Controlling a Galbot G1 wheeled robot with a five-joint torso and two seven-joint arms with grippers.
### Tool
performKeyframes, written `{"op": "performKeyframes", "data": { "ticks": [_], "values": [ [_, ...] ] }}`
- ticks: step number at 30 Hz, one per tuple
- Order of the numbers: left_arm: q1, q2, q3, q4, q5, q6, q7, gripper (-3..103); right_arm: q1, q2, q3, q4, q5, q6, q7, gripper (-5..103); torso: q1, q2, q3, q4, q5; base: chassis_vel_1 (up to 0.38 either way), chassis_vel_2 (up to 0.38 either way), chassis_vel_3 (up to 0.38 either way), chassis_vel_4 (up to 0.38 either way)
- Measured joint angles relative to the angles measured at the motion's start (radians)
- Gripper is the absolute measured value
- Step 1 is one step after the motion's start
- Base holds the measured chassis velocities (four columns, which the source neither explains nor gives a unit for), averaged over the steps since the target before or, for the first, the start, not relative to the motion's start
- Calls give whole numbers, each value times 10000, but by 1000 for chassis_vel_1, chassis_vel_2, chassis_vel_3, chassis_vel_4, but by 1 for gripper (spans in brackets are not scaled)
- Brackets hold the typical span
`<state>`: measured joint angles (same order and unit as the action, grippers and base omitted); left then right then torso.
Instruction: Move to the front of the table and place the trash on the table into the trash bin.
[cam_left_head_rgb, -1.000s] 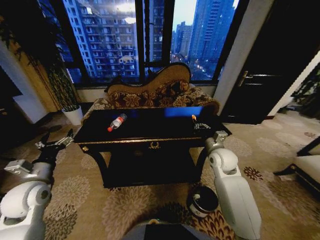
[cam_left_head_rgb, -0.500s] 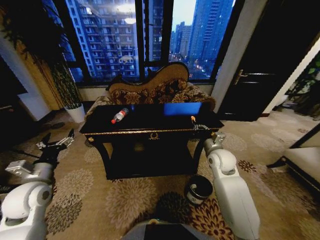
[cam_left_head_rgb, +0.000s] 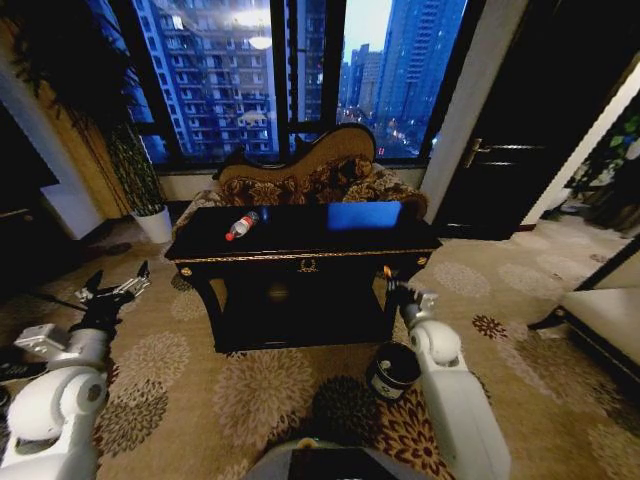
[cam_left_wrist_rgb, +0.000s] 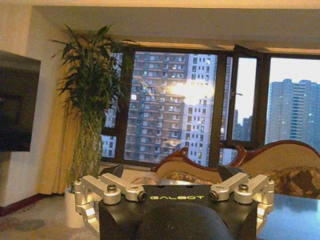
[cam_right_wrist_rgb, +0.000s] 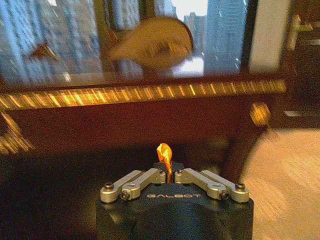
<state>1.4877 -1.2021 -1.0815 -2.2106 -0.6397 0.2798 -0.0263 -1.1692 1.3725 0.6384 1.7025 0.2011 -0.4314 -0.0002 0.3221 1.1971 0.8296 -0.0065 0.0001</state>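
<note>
Just off the front right corner of the table (cam_left_head_rgb: 300, 262), the right gripper (cam_left_head_rgb: 390, 287) has its jaws pinched nearly together on the orange scrap (cam_right_wrist_rgb: 164, 156), which stands up between the fingertips, lower than the glossy top and above the trash bin (cam_left_head_rgb: 393, 370) that sits on the carpet by that corner's leg. Back on the table's far left part the clear bottle (cam_left_head_rgb: 241, 226) lies on its side. Out past the table's left end, the left gripper (cam_left_head_rgb: 113, 292) hangs over the carpet with jaws spread wide, holding nothing.
</note>
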Motion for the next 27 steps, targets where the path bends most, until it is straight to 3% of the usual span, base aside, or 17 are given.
{"op": "performKeyframes", "data": {
  "ticks": [11,17,21,27],
  "values": [
    [79,77,-39,-33,237,-59,30,100,384,-43,470,-2545,-1678,450,1,3,-5,3,-3,-1,-3,0,0,0,0],
    [163,47,-42,-83,238,-61,39,100,1156,-98,619,-4934,-2963,1362,1,3,-6,3,-2,3,-1,0,0,0,0],
    [198,30,-39,-149,237,-61,42,100,1004,-105,672,-5403,-3302,1442,1,3,-5,3,-2,-6,-1,0,0,0,0],
    [230,-13,-15,-152,237,-62,44,100,1085,-128,675,-6168,-3514,1444,1,3,-6,3,-3,0,0,0,0,0,0]
  ]
}}
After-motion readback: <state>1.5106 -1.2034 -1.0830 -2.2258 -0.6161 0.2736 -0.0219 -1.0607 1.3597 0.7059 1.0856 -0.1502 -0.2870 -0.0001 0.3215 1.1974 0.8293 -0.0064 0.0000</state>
